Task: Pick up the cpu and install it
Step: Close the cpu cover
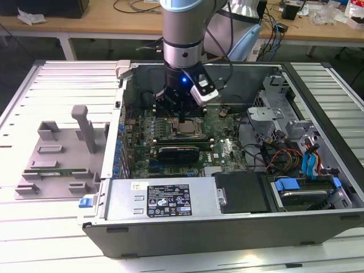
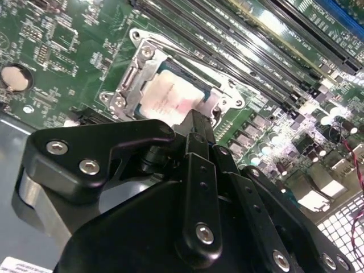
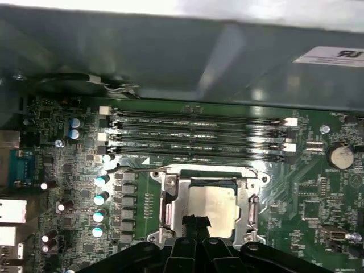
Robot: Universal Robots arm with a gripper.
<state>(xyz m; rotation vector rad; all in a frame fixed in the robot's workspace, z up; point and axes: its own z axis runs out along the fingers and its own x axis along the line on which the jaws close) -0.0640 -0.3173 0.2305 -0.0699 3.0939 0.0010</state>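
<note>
The cpu (image 1: 185,128) lies flat in the open metal socket frame (image 3: 168,196) on the green motherboard (image 1: 222,149) inside the computer case. Its silver top (image 3: 219,202) shows in both wrist views, and in the second wrist view the cpu (image 2: 168,96) sits level inside the frame. My gripper (image 1: 181,118) hangs straight down over it. The black fingertips (image 3: 190,219) are pressed together at the cpu's edge with nothing between them. In the second wrist view the gripper (image 2: 196,120) covers one corner of the chip.
Several black memory slots (image 3: 199,133) run beside the socket, with the case wall (image 3: 182,62) behind. A power supply (image 1: 165,199) and drive cage (image 1: 307,190) with cables fill the case's front. A grey fixture (image 1: 57,153) lies outside, at the exterior view's left.
</note>
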